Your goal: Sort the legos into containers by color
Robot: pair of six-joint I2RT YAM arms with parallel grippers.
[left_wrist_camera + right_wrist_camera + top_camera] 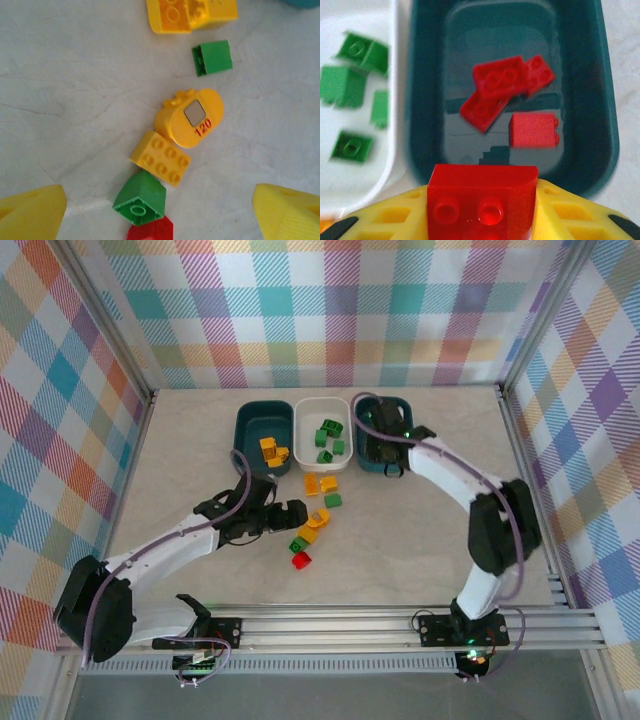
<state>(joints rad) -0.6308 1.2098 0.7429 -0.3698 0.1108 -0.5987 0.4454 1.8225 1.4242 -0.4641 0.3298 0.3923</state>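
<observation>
My right gripper (pixel 386 448) hangs over the right teal tub (pixel 410 412), shut on a red brick (pixel 482 197) held between its yellow fingers (pixel 570 212). Inside that teal tub (pixel 607 100) lie four red bricks (pixel 500 87). The white tub (pixel 299 430) holds several green bricks (pixel 328 436), and the left teal tub (pixel 240 430) holds yellow ones (pixel 270 450). My left gripper (pixel 160 220) is open, low over a row of loose legos: a red brick (pixel 150 231), a green slope brick (pixel 140 199), a yellow studded brick (pixel 161 157) and a rounded yellow brick (pixel 192 117).
Further along the row lie a green cube (pixel 212 57) and orange bricks (pixel 190 14), just in front of the tubs. The loose legos (pixel 312 525) sit mid-table between the two arms. Checkered walls close in the table on three sides.
</observation>
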